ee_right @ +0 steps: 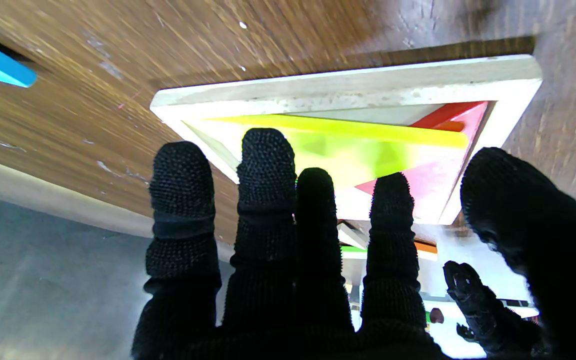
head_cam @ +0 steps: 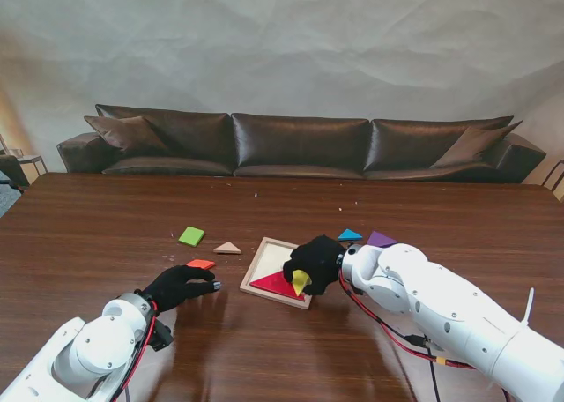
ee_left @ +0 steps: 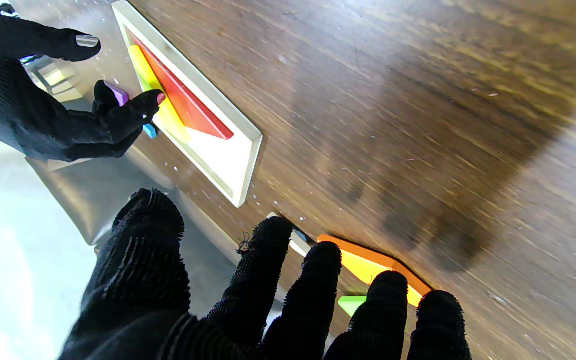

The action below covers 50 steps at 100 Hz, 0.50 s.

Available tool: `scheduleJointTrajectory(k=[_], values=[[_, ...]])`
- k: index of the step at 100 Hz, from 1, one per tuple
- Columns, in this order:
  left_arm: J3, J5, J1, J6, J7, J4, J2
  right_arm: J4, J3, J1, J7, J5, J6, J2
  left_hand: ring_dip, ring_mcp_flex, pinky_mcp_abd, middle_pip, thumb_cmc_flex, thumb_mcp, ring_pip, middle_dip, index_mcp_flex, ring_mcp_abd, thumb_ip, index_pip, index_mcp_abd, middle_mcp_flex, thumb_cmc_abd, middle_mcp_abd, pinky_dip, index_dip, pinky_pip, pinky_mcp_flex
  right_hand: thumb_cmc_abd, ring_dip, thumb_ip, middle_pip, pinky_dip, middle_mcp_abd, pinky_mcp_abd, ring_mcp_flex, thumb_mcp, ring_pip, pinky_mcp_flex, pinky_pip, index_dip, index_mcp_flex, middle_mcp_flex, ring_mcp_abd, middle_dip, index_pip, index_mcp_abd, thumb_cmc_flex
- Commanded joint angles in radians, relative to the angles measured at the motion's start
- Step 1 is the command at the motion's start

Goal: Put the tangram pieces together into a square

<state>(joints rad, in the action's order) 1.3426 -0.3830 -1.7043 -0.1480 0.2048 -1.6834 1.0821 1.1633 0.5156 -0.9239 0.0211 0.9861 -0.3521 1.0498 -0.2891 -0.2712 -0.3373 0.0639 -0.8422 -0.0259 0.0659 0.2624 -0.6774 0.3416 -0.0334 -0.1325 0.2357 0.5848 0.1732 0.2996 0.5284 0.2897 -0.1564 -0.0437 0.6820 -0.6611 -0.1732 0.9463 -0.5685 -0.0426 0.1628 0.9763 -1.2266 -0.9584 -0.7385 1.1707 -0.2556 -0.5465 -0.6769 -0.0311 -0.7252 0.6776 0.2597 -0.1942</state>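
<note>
The shallow square wooden tray [head_cam: 263, 257] with a pale raised rim lies flat on the dark, streaky-grained wooden table [head_cam: 106, 226], one corner turned toward me. Inside it a flat red triangle [head_cam: 275, 285] lies against the near rim, its long edge along that rim and its apex pointing into the tray. The right hand [head_cam: 315, 263], in a black knitted glove with a pebbled grip texture, is over the tray's right corner with its fingers [ee_right: 267, 165] close together and bent down onto a glossy yellow triangle [head_cam: 300, 281]; the piece sits tilted, partly overlapping the red one, its long edge running across the fingertips in the right wrist view. Whether the thumb pinches it or the fingers only press on it cannot be told. Just beyond the knuckles lie a blue triangle [head_cam: 350, 235] and a purple piece [head_cam: 382, 240]. The left hand [head_cam: 181, 285], in a fuzzier black glove, hovers low over the table with fingers [ee_left: 268, 250] spread and holding nothing; a flat orange piece [head_cam: 201, 264] lies right at its fingertips, contact uncertain. Beyond that are a tan triangle [head_cam: 227, 248] and a green square [head_cam: 191, 236]. No writing is legible anywhere.
</note>
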Motion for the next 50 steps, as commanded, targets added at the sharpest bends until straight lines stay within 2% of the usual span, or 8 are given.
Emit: scheduleJointTrajectory(k=[1, 50], values=[[0.0, 0.002, -0.004, -0.002, 0.017, -0.003, 0.001, 0.007, 0.004, -0.009, -0.019, 0.008, -0.007, -0.007, -0.006, -0.02, 0.017, 0.004, -0.013, 0.021, 0.006, 0.005, -0.018, -0.004, 0.021, -0.003, 0.001, 0.022, -0.031, 0.009, 0.003, 0.007, 0.0, 0.0, 0.014, -0.001, 0.018, -0.008, -0.003, -0.009, -0.01, 0.035, -0.008, 0.001, 0.192, 0.035, -0.014, -0.022, -0.021, -0.011, 0.015, 0.027, -0.029, 0.047], [-0.003, 0.004, 0.0, -0.004, 0.02, 0.0, 0.0, 0.021, 0.046, -0.035, -0.033, 0.02, -0.03, -0.016, -0.006, -0.021, 0.017, 0.004, -0.014, 0.021, 0.006, 0.005, -0.019, -0.003, 0.021, -0.003, 0.003, 0.023, -0.031, 0.01, 0.002, 0.007, 0.0, -0.001, 0.024, 0.0, 0.015, -0.008, -0.002, -0.007, -0.009, 0.042, -0.014, 0.002, 0.186, 0.036, -0.018, -0.042, -0.028, -0.015, 0.015, 0.034, -0.027, 0.046]])
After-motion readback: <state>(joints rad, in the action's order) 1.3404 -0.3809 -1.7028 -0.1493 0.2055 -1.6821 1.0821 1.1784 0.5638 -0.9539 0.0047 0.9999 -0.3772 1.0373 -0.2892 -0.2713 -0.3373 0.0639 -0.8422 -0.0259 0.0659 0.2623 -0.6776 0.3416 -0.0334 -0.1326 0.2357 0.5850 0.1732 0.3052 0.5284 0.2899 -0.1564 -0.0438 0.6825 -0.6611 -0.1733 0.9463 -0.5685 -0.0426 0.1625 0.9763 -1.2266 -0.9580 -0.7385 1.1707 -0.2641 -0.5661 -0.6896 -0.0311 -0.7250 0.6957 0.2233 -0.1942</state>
